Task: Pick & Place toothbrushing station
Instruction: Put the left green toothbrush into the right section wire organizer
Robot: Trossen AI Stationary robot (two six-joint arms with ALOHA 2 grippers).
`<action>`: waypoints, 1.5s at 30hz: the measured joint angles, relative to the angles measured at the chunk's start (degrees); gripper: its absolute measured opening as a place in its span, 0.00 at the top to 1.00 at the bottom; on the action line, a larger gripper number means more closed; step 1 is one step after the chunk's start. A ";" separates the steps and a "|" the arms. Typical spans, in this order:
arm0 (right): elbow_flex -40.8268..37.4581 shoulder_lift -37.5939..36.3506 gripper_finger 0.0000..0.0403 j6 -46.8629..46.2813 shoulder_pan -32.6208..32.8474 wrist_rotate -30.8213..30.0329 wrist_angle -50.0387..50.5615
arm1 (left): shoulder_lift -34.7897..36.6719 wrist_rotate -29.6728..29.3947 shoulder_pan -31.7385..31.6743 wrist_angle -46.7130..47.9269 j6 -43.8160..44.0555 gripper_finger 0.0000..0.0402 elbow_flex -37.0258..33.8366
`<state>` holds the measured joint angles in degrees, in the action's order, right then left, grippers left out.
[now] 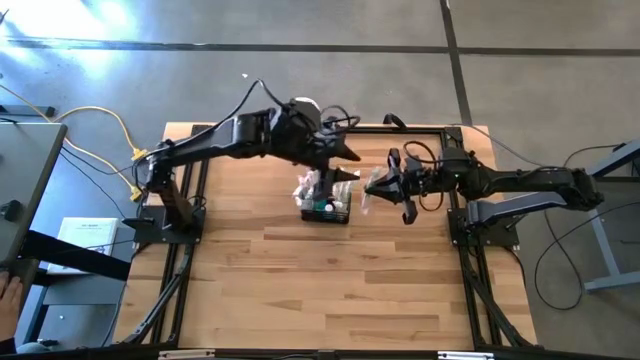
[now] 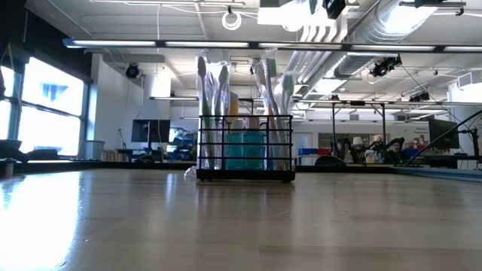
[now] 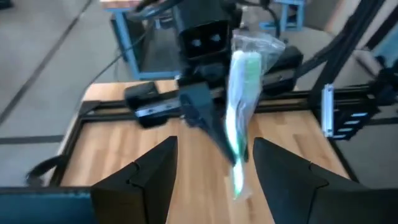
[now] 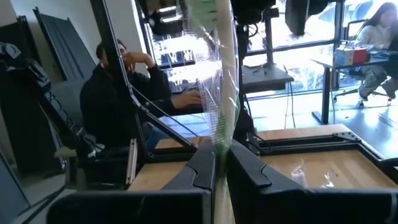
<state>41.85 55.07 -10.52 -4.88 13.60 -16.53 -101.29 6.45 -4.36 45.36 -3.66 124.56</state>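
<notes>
I am holding a wrapped toothbrush (image 4: pixel 219 106) in my right gripper (image 1: pixel 378 186), the two fingers pinching its lower end so that it is standing up between them. The toothbrushing station (image 1: pixel 325 204), a small black wire basket, is sitting on the wooden table (image 1: pixel 300 290) a little past the middle, toward twelve o'clock, and my right gripper is waiting just beside it at its three o'clock side. In the low view the basket is already carrying several wrapped brushes upright and something teal. My left gripper (image 1: pixel 345 152) is hanging above the basket at about one o'clock from it, fingers spread and holding nothing, and the brush is appearing between them in its own view. I judge that I am in the handover step: next I must close my left gripper on the brush, and let go with my right gripper, before I place it.
</notes>
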 joint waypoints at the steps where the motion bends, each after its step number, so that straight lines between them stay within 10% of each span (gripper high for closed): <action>1: 0.00 0.00 0.97 0.26 0.06 -0.20 0.04 | -0.20 0.99 0.00 -0.84 0.10 0.49 -0.19; 32: 0.00 0.00 0.97 1.42 0.02 -2.18 3.58 | -4.48 4.99 0.24 -12.46 3.57 0.51 -3.61; 45: 0.00 0.00 0.97 1.80 0.06 -2.83 5.16 | -4.31 4.88 0.19 -12.23 0.69 0.96 -3.57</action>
<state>41.85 55.07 -8.72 -4.82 10.77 -11.38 -105.60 11.32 -4.16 33.13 -2.97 120.99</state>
